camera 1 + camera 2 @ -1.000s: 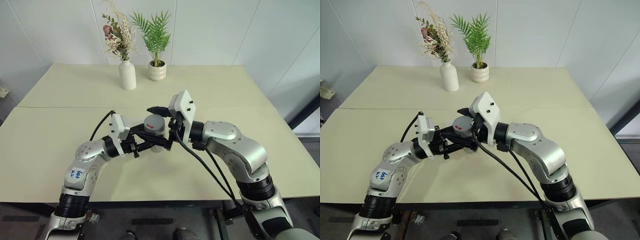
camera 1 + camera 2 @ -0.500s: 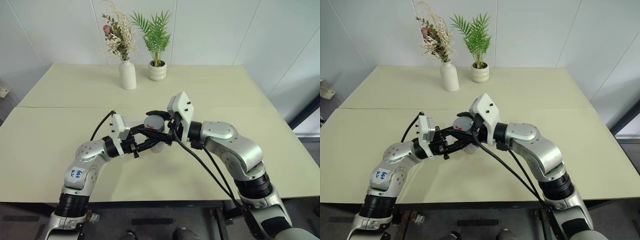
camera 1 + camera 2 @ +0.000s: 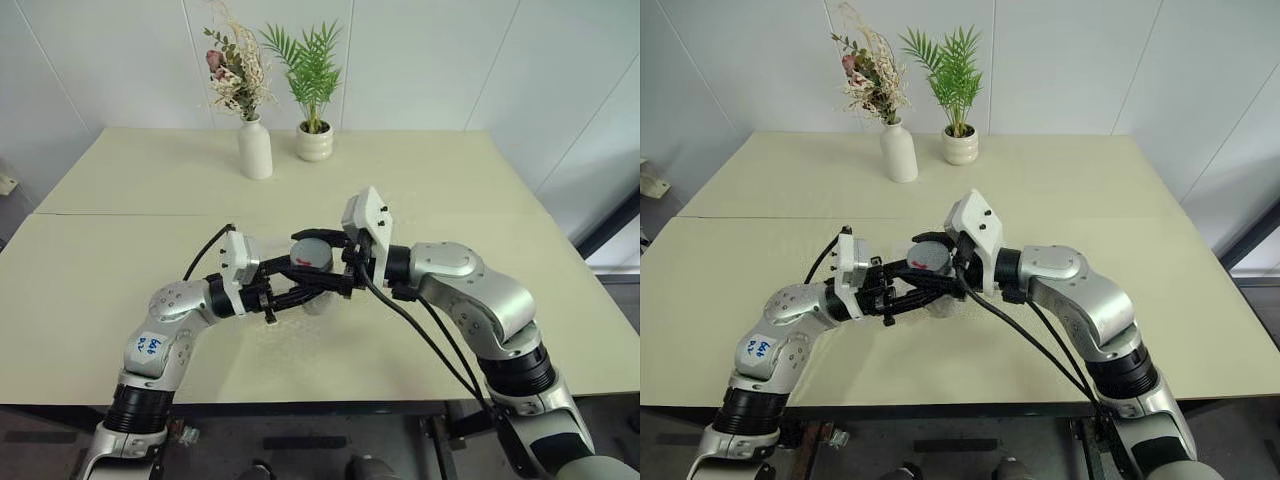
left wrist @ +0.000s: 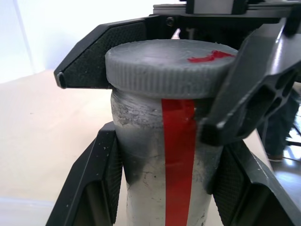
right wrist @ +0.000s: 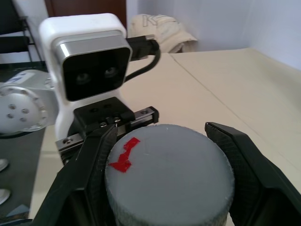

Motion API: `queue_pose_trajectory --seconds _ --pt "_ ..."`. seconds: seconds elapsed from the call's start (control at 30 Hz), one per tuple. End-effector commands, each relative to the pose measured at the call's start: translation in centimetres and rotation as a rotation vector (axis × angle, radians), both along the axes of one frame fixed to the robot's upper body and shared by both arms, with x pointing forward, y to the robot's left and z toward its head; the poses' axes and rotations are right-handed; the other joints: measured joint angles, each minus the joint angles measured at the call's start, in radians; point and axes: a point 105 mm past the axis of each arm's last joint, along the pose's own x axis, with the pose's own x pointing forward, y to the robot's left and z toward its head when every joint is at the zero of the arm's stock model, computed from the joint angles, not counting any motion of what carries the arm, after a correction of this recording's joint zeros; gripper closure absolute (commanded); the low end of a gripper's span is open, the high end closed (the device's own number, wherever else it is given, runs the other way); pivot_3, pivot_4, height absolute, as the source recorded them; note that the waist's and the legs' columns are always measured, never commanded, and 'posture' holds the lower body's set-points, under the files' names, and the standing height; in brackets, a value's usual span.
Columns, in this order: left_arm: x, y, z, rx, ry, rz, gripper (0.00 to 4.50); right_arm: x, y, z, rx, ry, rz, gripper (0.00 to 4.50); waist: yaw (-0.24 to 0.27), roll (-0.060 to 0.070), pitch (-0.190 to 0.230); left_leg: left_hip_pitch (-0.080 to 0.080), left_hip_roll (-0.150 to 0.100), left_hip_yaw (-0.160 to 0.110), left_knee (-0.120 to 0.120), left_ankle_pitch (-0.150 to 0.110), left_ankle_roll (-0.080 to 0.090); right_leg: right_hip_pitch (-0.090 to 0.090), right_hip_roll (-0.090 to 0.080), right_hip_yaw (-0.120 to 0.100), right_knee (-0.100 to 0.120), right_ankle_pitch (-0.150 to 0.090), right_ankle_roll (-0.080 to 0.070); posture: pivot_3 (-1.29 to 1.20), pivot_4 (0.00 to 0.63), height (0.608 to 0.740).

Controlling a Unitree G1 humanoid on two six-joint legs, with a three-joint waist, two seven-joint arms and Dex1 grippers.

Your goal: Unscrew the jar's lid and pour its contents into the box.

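While gripped, jar (image 4: 164,155) upright.

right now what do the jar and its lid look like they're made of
Jar: probably clear plastic with a scuffed finish; grey scratches and a red stripe down its side.
Lid: matte grey, ridged around the rim with a red mark on top; could be plastic or painted metal.

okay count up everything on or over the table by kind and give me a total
Jar: 1
Lid: 1
White vase of dried flowers: 1
Potted palm: 1
Robot hands, left hand and right hand: 2
Clear box: 1
Total: 7
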Motion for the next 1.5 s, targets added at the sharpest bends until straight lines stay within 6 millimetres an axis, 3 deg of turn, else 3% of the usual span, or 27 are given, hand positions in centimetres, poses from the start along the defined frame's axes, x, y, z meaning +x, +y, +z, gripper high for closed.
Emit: queue_pose_trajectory --seconds 0.03,0.4,0.93,0.97,1.1,1.5 --pt "0.2 1.0 0.2 0.018 0.005 -0.008 2.37 -2.0 -0.1 1.7 0.016 -0.085 0.120 1.83 0.000 0.000 0.000 0.000 0.000 0.000 0.000 0.000 0.000 0.000 0.000 0.000 0.000 0.000 0.000 0.00 0.150 0.740" --pt "0.0 1.0 0.3 0.054 -0.019 -0.087 2.37 -3.1 -0.4 0.8 -0.059 -0.110 0.276 1.83 0.000 0.000 0.000 0.000 0.000 0.000 0.000 0.000 0.000 0.000 0.000 0.000 -0.001 0.000 0.000 0.00 0.150 0.740" --pt "0.4 0.9 0.4 0.048 -0.044 -0.085 2.37 -2.4 -0.1 0.9 -0.055 -0.079 0.272 1.83 0.001 0.000 0.000 0.000 0.000 0.000 0.000 0.000 0.000 0.000 0.000 0.000 0.000 0.000 0.000 0.00 0.150 0.740" --pt "0.4 0.8 0.4 0.048 -0.046 -0.086 2.37 -2.3 -0.1 1.0 -0.051 -0.073 0.266 1.14 0.001 0.000 0.000 0.000 0.000 0.000 0.000 0.000 0.000 0.000 0.000 0.000 0.000 0.000 0.000 0.00 0.150 0.740" --pt "0.5 0.6 0.5 0.046 -0.047 -0.089 2.37 -2.4 -0.1 1.4 -0.053 -0.076 0.269 0.01 0.001 0.000 0.000 0.000 0.000 0.000 0.000 0.000 0.000 0.000 0.000 0.000 0.000 0.000 0.000 0.00 0.150 0.740" --pt "0.8 0.1 0.2 0.063 -0.051 -0.130 2.37 -1.1 -0.3 3.0 -0.017 -0.095 0.175 0.00 0.002 0.000 0.000 0.000 0.000 0.000 0.000 0.000 0.000 0.000 0.000 0.000 0.000 0.000 0.000 0.00 0.150 0.740"
